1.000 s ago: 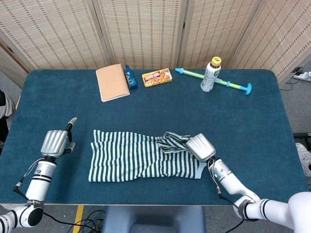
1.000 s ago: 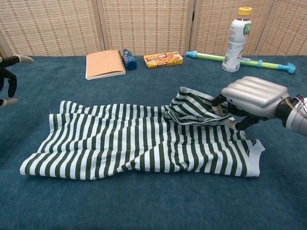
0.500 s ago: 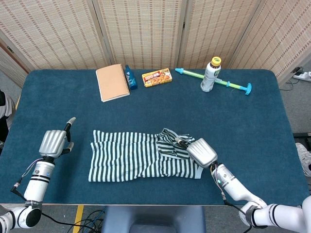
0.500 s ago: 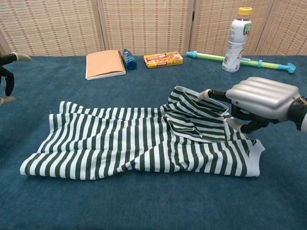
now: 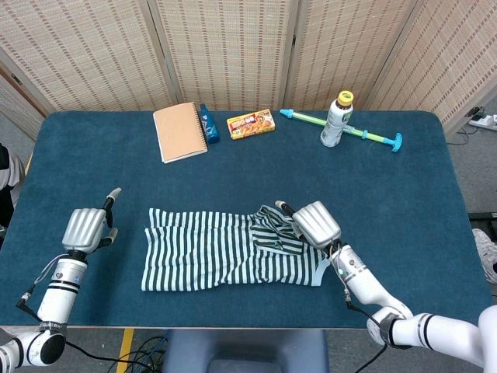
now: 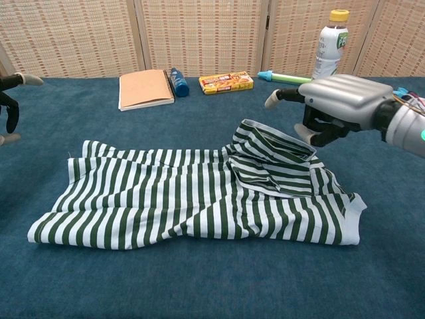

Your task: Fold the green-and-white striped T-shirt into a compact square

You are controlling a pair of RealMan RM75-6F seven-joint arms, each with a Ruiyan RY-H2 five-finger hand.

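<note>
Right hand [image 6: 335, 106] raised, empty, fingers apart; left hand [image 5: 87, 228] seemingly open, low.

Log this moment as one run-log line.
task: fold T-shirt | state: sleeve folded inward, shirt not yet square | right hand: above shirt, holding nothing | left hand: off the shirt, holding nothing
</note>
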